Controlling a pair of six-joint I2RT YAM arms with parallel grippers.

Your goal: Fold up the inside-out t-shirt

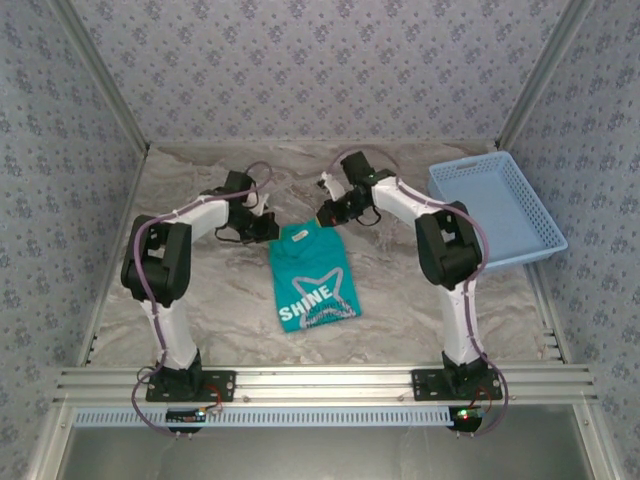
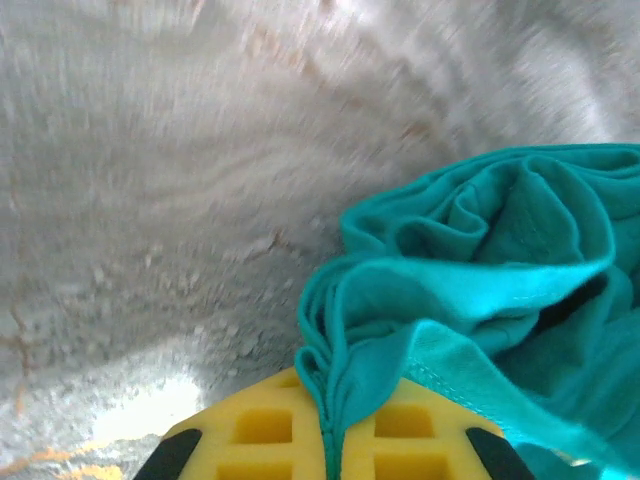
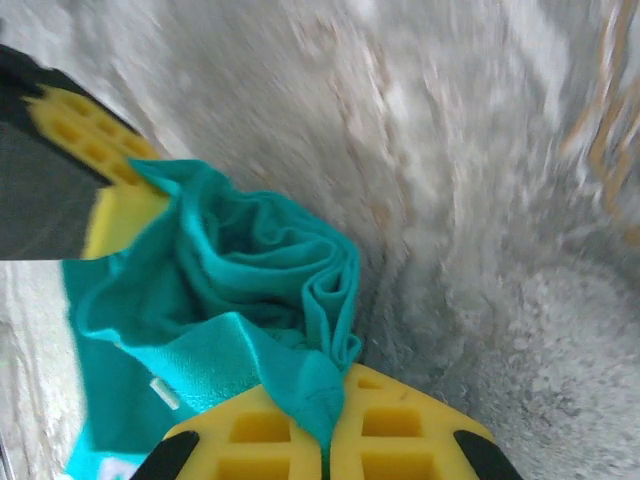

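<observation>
Both sets of jaws clamped on the t-shirt (image 1: 312,285)
I've got the left jaws and right jaws pinched shut on bunched cloth at its far edge; the rest lies mid-bench (image 1: 400,310), between the arms.

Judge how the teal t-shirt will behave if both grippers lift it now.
Likely floppy: the t-shirt bunches into soft folds where the left gripper and right gripper pinch it. Lifted, it would probably sag between them and drape. Probably light, since the cloth looks thin.
</observation>
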